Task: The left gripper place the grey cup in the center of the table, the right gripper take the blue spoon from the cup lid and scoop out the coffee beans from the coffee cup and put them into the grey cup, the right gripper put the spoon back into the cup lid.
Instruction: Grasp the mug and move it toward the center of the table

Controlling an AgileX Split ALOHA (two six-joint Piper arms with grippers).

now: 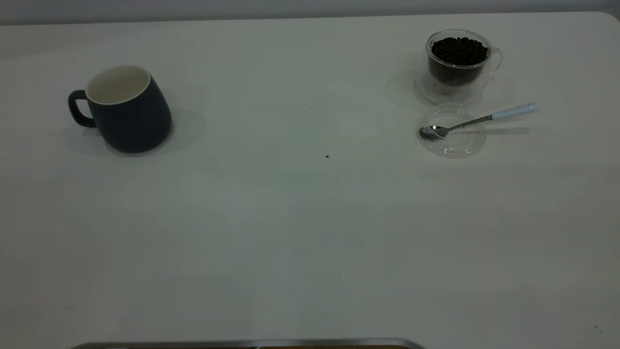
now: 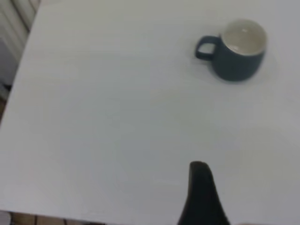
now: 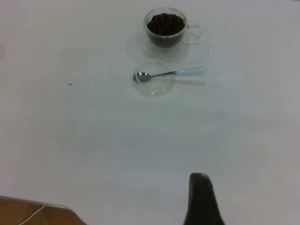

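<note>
The grey cup (image 1: 128, 111), a dark mug with a white inside, stands upright at the table's left, handle pointing left; it also shows in the left wrist view (image 2: 236, 54). The glass coffee cup (image 1: 459, 60) full of coffee beans stands at the far right (image 3: 165, 27). In front of it lies the clear cup lid (image 1: 451, 138) (image 3: 154, 84). The blue-handled spoon (image 1: 484, 118) (image 3: 173, 73) rests with its bowl in the lid. Neither arm shows in the exterior view. A dark part of my left gripper (image 2: 201, 197) and of my right gripper (image 3: 201, 201) shows, both far from the objects.
A small dark speck (image 1: 327, 156) lies near the table's middle. A metal edge (image 1: 252, 343) runs along the near side. The table's edge (image 2: 18, 79) shows in the left wrist view, and the corner of a brown, metal-edged piece at its near side (image 3: 56, 205) in the right wrist view.
</note>
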